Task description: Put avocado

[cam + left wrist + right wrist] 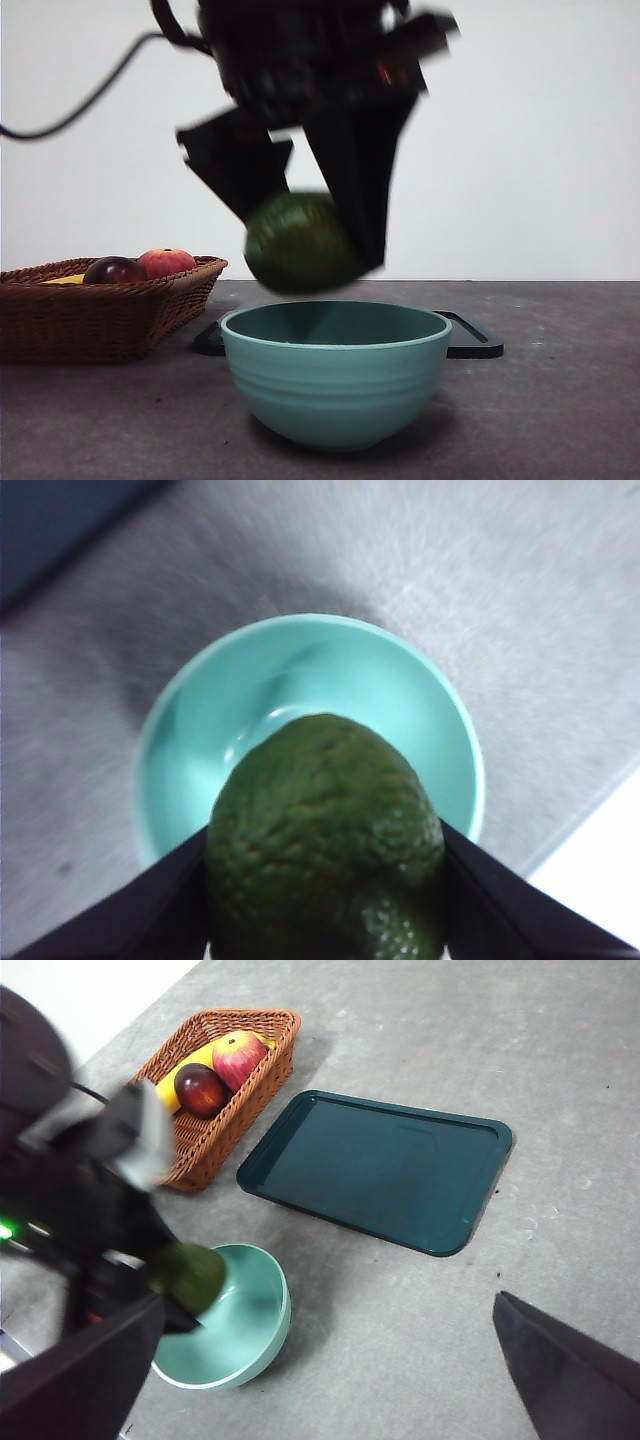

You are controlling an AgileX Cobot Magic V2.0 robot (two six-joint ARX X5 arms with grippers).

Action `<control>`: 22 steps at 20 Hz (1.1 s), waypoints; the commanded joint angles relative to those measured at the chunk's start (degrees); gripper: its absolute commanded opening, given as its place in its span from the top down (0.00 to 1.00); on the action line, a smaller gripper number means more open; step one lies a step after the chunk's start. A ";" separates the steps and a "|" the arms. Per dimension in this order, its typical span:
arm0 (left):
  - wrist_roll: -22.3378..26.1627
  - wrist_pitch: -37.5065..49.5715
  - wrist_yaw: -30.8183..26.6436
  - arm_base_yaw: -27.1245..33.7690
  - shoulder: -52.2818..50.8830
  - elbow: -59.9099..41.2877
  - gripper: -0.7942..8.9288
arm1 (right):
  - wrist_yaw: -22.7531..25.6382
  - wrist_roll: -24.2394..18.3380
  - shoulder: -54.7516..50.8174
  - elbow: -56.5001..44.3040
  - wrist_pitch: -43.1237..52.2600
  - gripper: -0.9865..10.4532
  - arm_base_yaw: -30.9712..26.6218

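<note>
The dark olive-green, bumpy avocado (pixel 300 243) hangs just above the teal bowl (pixel 335 385). My left gripper (pixel 310 230) is shut on it, one black jaw on each side of the fruit. In the left wrist view the avocado (pixel 325 845) fills the space between the jaws, with the bowl (pixel 230 720) directly below. The right wrist view shows the avocado (pixel 190 1275) over the bowl's (pixel 245 1335) rim, held by the left arm. My right gripper (pixel 330 1380) is open and empty, high above the table.
A wicker basket (pixel 100 310) at the left holds a dark maroon fruit (pixel 113 270), a red-orange fruit (pixel 166 262) and a yellow fruit (pixel 190 1065). A dark flat tray (pixel 380 1170) lies behind the bowl. A cable (pixel 90 95) hangs from the arm.
</note>
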 commanded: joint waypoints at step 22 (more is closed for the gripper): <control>-0.07 5.75 0.09 -0.98 11.02 1.38 0.39 | -0.17 0.22 0.20 1.07 -1.22 0.44 0.24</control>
